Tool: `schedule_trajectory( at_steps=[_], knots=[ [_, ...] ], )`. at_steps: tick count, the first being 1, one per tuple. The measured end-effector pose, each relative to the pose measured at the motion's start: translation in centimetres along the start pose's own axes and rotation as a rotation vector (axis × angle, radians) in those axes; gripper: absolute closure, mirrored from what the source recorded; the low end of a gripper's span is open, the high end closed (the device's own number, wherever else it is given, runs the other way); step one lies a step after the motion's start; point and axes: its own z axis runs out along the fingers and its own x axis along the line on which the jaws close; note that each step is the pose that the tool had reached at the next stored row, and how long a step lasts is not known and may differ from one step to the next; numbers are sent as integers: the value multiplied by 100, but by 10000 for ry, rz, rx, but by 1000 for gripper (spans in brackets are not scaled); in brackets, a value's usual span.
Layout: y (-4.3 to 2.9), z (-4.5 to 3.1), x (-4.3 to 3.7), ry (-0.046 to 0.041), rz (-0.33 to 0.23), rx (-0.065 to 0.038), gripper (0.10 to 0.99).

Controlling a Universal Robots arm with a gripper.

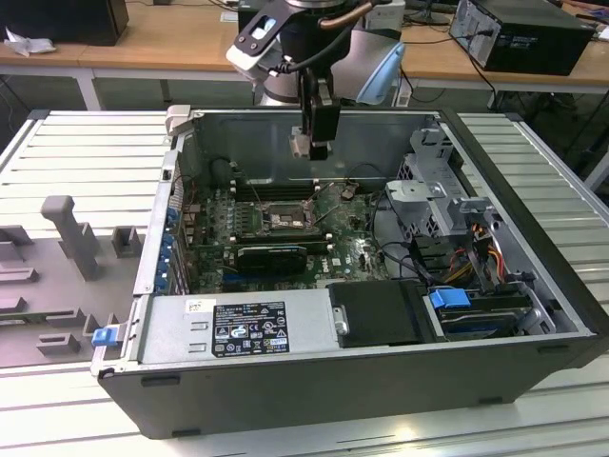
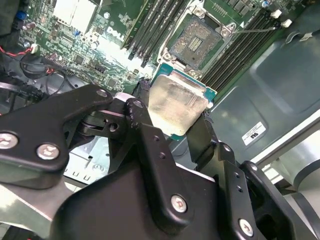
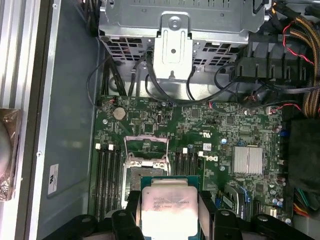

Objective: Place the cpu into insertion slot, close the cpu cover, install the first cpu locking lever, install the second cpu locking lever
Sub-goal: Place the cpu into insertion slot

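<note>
My gripper (image 1: 312, 148) hangs above the open computer case, near its back wall, shut on the cpu (image 2: 177, 105). The cpu is a flat square chip with a pale silver top and a green edge, held level between the black fingers (image 2: 142, 122). In the first wrist view the cpu (image 3: 167, 207) hovers over the near part of the insertion slot (image 3: 144, 167). The slot's pin field (image 2: 196, 42) lies bare, apart from the chip. The cpu cover (image 3: 146, 143), a thin silver frame, stands swung open at the slot's far side. A thin wire lever (image 2: 255, 31) sticks out beside the slot.
Long black memory slots (image 3: 107, 175) flank the socket. A silver heat sink (image 3: 248, 160), a metal drive cage (image 3: 175, 40) and loose cables (image 3: 300, 30) lie nearby. A black expansion card (image 1: 271, 255) and the power supply (image 1: 238, 328) sit nearer the front. Grey fixtures (image 1: 71, 228) stand outside the case.
</note>
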Motion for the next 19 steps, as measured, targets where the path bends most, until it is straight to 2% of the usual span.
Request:
schedule_trajectory(
  at_steps=[6, 12, 19],
  knots=[
    [-8, 50, -1, -2, 4, 0, 545],
    [-69, 65, 2, -2, 1, -1, 545],
    [-78, 84, 2, -1, 0, -1, 545]
  ],
)
